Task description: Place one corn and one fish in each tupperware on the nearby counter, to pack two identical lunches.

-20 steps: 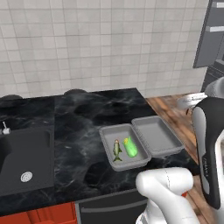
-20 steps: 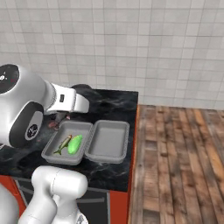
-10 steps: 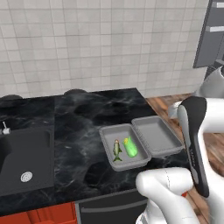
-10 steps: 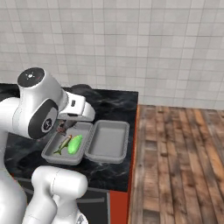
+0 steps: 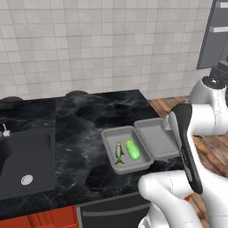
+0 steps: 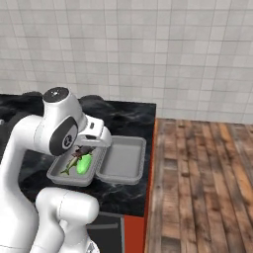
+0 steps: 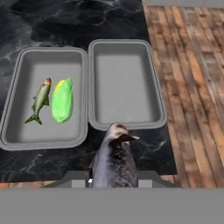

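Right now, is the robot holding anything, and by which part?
Yes, the dark grey fish. The fingers grip its rear body, head pointing out toward the empty tupperware.

Arm swung right; tool [image 7: 114, 177] brought dark fish [image 7: 113, 157] near trays.

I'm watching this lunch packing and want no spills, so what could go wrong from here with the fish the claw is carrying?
1. The dark grey fish sticks out far past the claw, so it may slip or swing before release.
2. The empty tray touches the tray already holding an olive fish and green corn; a drop slightly off could put two fish together.
3. The empty tray sits near the counter edge by the wood floor; an overshoot could land the fish there.
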